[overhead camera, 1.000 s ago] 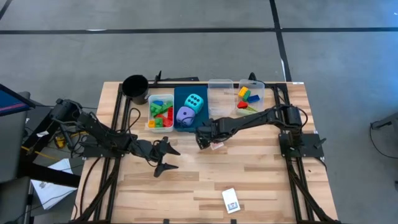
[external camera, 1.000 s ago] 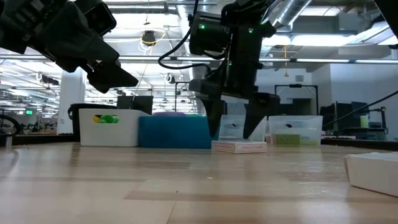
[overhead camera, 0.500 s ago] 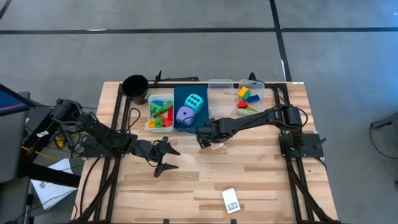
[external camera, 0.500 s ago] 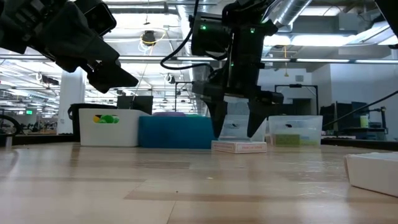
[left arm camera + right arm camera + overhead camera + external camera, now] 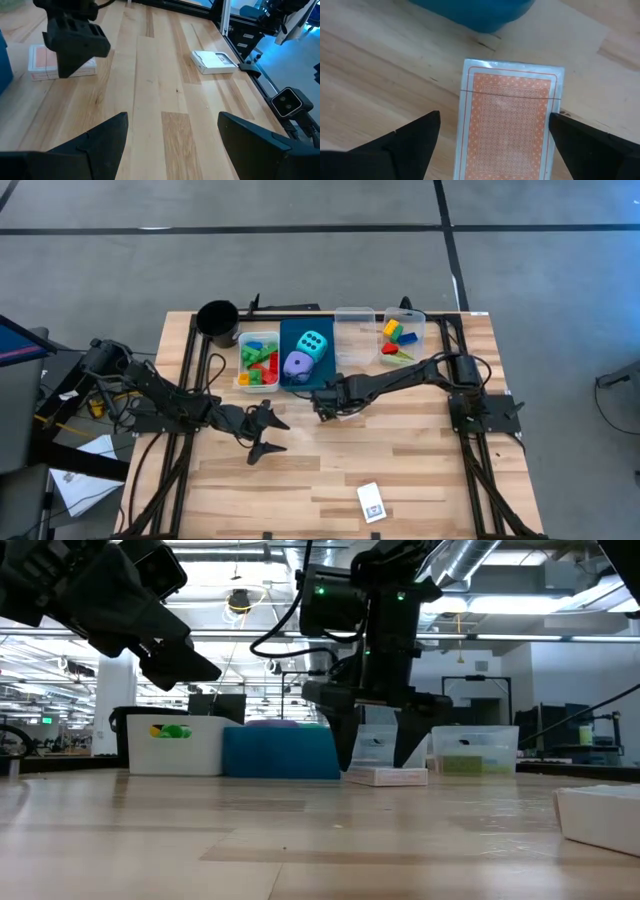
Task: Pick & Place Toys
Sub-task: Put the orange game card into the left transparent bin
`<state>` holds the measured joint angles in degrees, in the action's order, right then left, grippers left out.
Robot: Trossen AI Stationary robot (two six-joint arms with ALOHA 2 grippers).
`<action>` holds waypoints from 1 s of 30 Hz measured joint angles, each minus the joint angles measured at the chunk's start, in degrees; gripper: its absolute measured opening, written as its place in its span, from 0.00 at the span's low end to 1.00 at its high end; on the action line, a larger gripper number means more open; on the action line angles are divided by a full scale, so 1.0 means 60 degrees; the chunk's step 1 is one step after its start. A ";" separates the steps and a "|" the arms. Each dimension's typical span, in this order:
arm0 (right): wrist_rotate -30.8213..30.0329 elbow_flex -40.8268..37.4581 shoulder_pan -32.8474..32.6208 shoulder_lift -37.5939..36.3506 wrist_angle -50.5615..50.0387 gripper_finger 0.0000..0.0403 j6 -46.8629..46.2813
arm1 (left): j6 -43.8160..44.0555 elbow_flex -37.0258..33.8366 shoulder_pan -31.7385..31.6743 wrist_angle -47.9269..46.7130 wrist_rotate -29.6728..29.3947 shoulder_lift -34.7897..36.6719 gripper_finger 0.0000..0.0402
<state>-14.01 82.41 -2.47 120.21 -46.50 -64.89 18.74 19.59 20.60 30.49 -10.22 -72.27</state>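
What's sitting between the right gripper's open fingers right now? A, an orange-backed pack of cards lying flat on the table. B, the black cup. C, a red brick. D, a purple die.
A: the right wrist view shows the pack of cards flat on the wooden table, with the right gripper open, one finger on either side of it.

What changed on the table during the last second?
The right gripper sank a little, so its open fingers now stand on either side of the pack of cards, which lies on the table and is not yet gripped. The left gripper stayed open and raised, and the bins and toys did not move.
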 joint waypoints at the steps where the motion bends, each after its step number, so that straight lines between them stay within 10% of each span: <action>1: 0.0007 0.0051 -0.0031 0.0016 -0.0068 0.91 -0.0014 | 0.0000 0.0000 0.0002 -0.0005 0.0006 0.0000 0.75; 30: -0.0673 0.1476 0.0066 0.0163 -0.1739 0.80 0.0387 | 0.0036 0.0000 0.0000 -0.0009 0.0216 0.0000 0.75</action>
<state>-18.04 91.26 -2.08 121.19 -56.94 -62.57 18.96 19.59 20.60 30.44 -8.92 -72.27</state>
